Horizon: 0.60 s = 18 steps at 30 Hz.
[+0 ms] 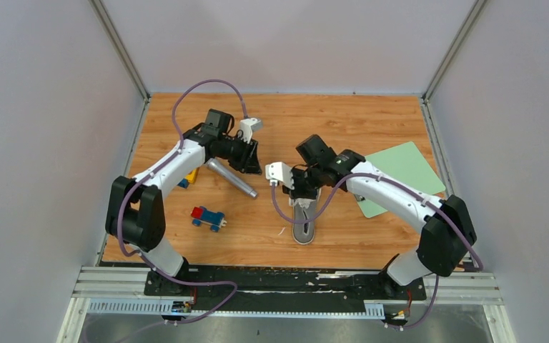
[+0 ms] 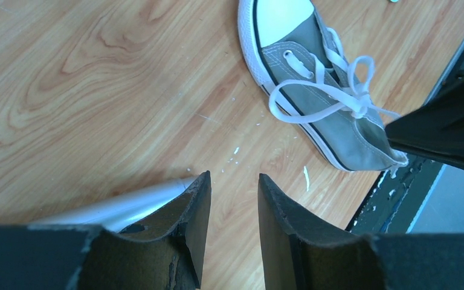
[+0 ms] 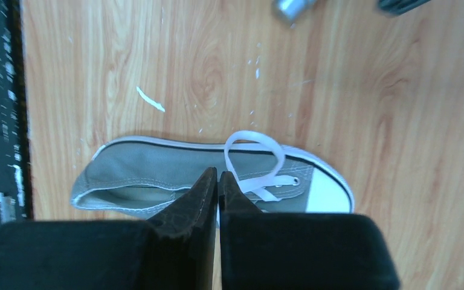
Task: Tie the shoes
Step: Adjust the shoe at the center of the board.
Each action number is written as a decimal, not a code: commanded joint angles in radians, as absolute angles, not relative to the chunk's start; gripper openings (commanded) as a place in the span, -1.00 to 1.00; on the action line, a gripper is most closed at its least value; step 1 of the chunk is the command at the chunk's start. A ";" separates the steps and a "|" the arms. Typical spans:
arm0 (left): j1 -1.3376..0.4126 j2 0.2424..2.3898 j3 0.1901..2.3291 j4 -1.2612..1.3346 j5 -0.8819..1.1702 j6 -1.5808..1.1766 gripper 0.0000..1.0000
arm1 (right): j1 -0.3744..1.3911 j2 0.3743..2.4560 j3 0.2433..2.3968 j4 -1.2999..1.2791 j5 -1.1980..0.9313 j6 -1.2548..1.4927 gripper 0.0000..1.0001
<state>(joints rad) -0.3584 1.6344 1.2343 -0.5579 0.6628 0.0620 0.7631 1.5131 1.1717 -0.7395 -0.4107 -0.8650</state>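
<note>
Sneaker (image 1: 302, 229), lower centre of the top view: a lace (image 3: 251, 136) is seemingly pinched near the knot by the clenched right gripper (image 3: 217, 176), the left gripper (image 2: 234, 181) is held released at upper left, tightening is judged in hand, and an opposing pull is called for.

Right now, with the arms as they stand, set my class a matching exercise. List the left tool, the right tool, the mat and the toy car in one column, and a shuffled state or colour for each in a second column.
Column 1
1. left tool
2. right tool
3. mat
4. toy car

Column 2
a. red and blue
b. shut, over the sneaker
c. pale green
d. open, above the wooden table

Pairs: 1-d, 2-b, 3-c, 4-a
</note>
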 commanded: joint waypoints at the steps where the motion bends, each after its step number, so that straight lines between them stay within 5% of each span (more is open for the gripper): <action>1: -0.354 1.554 1.213 -0.530 0.732 0.062 -0.15 | 0.711 1.444 1.358 -0.843 -0.550 -0.747 -1.00; 11: -0.449 1.530 1.185 -0.572 0.827 0.162 -0.18 | 0.413 1.389 1.613 -0.854 -0.817 -0.466 -1.00; 16: -0.531 1.545 1.188 -0.541 0.834 0.139 -0.18 | 0.359 1.332 1.551 -0.786 -0.727 -0.378 -0.99; 18: -0.562 1.565 1.192 -0.533 0.831 0.133 -0.18 | 0.344 1.317 1.464 -0.713 -0.597 -0.309 -0.28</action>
